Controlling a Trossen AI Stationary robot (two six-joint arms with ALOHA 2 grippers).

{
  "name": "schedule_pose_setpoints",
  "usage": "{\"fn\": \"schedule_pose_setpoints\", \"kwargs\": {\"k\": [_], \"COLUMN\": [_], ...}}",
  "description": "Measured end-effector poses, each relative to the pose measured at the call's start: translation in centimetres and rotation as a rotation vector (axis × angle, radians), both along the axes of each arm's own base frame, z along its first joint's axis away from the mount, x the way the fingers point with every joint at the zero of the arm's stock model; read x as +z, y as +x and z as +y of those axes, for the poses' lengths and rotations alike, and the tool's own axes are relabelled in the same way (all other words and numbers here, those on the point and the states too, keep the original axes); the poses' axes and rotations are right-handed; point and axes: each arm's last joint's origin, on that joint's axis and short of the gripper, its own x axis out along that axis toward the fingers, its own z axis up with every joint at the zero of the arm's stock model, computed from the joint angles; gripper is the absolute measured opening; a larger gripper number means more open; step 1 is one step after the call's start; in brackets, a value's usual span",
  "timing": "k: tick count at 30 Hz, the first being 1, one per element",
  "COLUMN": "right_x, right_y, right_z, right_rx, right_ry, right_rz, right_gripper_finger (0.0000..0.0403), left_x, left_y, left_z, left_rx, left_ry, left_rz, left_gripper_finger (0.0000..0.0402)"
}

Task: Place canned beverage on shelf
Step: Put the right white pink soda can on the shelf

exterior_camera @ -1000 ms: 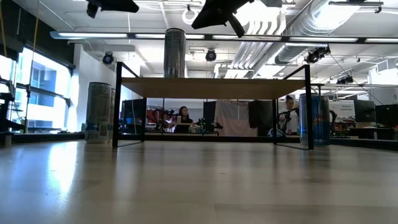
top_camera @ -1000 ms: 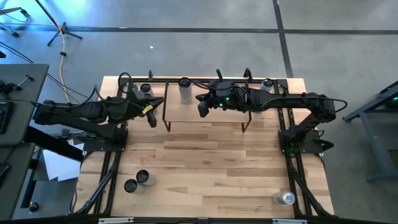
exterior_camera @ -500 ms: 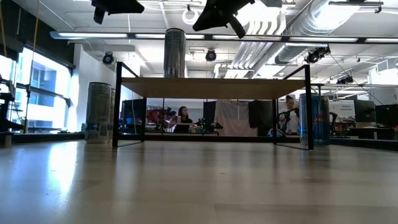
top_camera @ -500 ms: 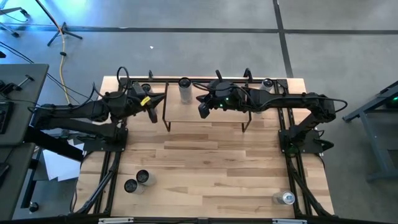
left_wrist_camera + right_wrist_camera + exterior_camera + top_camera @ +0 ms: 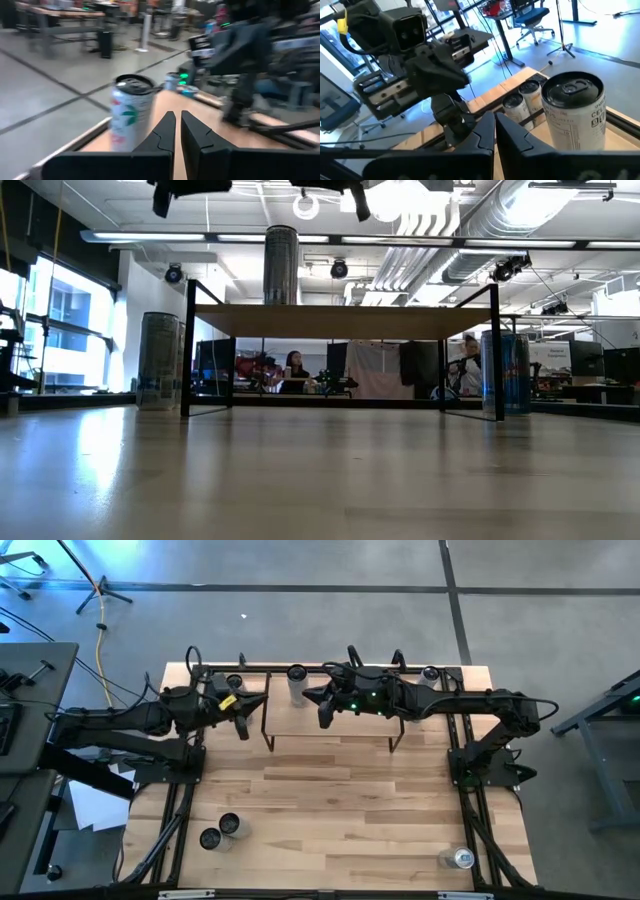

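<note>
A white beverage can [image 5: 297, 683] stands upright on its base on the far left corner of the shelf's [image 5: 335, 725] light wood top. It also shows in the low view [image 5: 281, 265] and in both wrist views [image 5: 131, 117] [image 5: 575, 112]. My left gripper [image 5: 243, 729] [image 5: 178, 116] hovers shut just left of the shelf, pointing level past the can. My right gripper [image 5: 324, 719] [image 5: 495, 120] hangs shut above the shelf top, right of the can, and touches nothing.
More cans stand on the table: at the far left [image 5: 233, 683], the far right [image 5: 430, 673], two at the near left [image 5: 220, 832] and one at the near right [image 5: 462, 858]. A black rail frame [image 5: 460, 760] runs around the table. The table's middle [image 5: 330, 800] is bare wood.
My right gripper has tipped its fingers upward and risen a little above the shelf. My left gripper has swung slightly toward the far edge and rolled, staying beside the shelf. Both stay shut, and the can has not moved.
</note>
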Motion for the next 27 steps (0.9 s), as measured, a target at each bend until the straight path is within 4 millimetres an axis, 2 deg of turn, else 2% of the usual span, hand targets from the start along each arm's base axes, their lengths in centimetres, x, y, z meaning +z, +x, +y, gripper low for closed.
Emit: {"fn": "schedule_pose_setpoints", "kwargs": {"k": [3, 11, 27], "right_x": [0.0, 0.0, -0.1], "right_y": [0.0, 0.0, -0.1], "right_z": [0.0, -0.1, -0.1], "right_rx": [-0.009, -0.045, -0.055], "right_ry": [0.002, 0.015, 0.035], "right_rz": [0.000, -0.005, -0.003], "right_gripper_finger": [0.0000, 0.0000, 0.0000], "left_x": [0.3, 1.2, 1.2], "left_y": [-0.6, -2.2, -1.9], "left_z": [-0.3, -0.3, -0.3], "left_rx": [-0.081, -0.077, -0.077], "left_ry": [-0.012, -0.054, -0.101], "left_rz": [-0.019, -0.113, -0.134], "left_gripper_finger": [0.0000, 0.0000, 0.0000]}}
